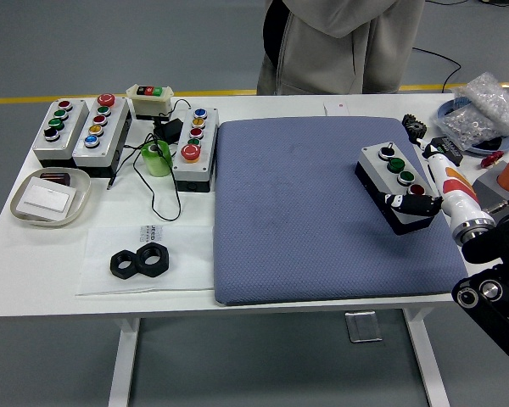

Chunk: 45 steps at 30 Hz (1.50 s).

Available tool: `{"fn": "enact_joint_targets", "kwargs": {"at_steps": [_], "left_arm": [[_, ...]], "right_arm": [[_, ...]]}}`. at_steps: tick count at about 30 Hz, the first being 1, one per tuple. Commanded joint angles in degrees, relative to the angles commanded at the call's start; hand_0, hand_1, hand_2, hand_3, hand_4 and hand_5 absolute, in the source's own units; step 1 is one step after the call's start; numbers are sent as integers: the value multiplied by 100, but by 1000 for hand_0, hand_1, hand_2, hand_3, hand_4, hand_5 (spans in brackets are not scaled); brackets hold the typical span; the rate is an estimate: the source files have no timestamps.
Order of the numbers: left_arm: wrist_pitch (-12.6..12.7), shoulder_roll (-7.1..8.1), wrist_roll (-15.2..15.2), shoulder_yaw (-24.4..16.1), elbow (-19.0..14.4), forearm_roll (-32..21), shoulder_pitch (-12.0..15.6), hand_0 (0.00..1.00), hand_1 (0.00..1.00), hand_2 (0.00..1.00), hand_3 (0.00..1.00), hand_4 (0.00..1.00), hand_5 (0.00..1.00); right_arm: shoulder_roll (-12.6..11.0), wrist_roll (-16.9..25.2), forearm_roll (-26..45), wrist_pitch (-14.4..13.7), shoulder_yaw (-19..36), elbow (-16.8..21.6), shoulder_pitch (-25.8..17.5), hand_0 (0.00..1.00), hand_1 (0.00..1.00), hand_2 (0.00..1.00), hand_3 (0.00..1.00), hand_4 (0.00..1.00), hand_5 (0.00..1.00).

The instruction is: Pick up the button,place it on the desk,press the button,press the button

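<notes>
The button box [396, 174], grey-topped on a black base with a black switch, two green buttons and a dark red button in a row, rests on the right part of the blue mat [322, 212], its near end tilted toward the table's right edge. The right hand [416, 203] is spread open, one dark finger over the box's near end, not grasping it. Left of the mat stand three more button boxes [78, 129], a cream switch unit [150, 100], a green roll [157, 158], a tray [51, 197] and two black nuts [140, 261] on a sheet whose small print is too faint to read. A person [339, 42] stands at the far side.
</notes>
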Motion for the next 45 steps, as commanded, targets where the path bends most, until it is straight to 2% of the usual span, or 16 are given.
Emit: {"fn": "enact_joint_targets", "kwargs": {"at_steps": [6, 13, 18, 19, 24, 25, 31, 32, 37, 38, 43, 44, 45], "left_arm": [[3, 3, -6, 6, 1, -19, -13, 716, 825, 848, 822, 623, 998], [4, 4, -23, 42, -1, -69, -24, 715, 824, 849, 821, 623, 998], [6, 6, -29, 55, -3, -90, -26, 715, 824, 849, 821, 623, 998], [7, 5, -30, 54, -3, -91, -25, 709, 825, 849, 822, 623, 998], [6, 10, -26, 52, -6, -82, -29, 709, 825, 849, 822, 623, 998], [7, 10, -24, 49, -6, -78, -30, 703, 824, 849, 821, 624, 998], [8, 11, -31, 64, -7, -103, -31, 703, 824, 849, 821, 624, 998], [9, 11, -31, 64, -7, -105, -31, 703, 824, 849, 821, 623, 998], [9, 10, -28, 55, -6, -92, -29, 703, 824, 849, 821, 623, 998], [8, 10, -27, 53, -6, -88, -28, 703, 824, 848, 821, 622, 998], [10, 10, -8, 23, -8, -33, -25, 703, 824, 848, 821, 622, 998], [10, 10, -5, 17, -7, -22, -22, 703, 824, 849, 820, 622, 998], [12, 10, -2, 8, -5, -9, -20, 703, 824, 849, 820, 622, 998]], "right_arm": [[129, -92, 50, 32, -46, -252, 112, 998, 931, 989, 971, 998, 272], [398, -425, -137, 116, -15, -747, 385, 994, 904, 969, 961, 995, 279], [500, -617, -261, 190, -11, -1031, 542, 994, 904, 969, 961, 995, 279], [517, -655, -289, 202, -13, -1083, 573, 961, 838, 900, 940, 991, 276], [569, -807, -520, 286, -67, -1324, 718, 961, 838, 900, 940, 991, 276], [573, -821, -532, 297, -73, -1347, 730, 929, 729, 775, 921, 990, 275], [577, -920, -647, 365, -117, -1461, 791, 929, 729, 775, 921, 990, 275], [577, -951, -684, 358, -122, -1469, 802, 873, 628, 667, 883, 988, 271], [568, -1022, -762, 458, -140, -1470, 822, 873, 628, 667, 883, 988, 271], [563, -1029, -775, 488, -146, -1470, 823, 802, 547, 593, 839, 979, 260], [541, -1054, -812, 578, -173, -1475, 819, 802, 547, 593, 839, 979, 260], [530, -1064, -809, 558, -184, -1469, 811, 619, 472, 544, 767, 936, 199], [515, -1064, -804, 527, -197, -1461, 801, 619, 472, 544, 767, 936, 199]]}}
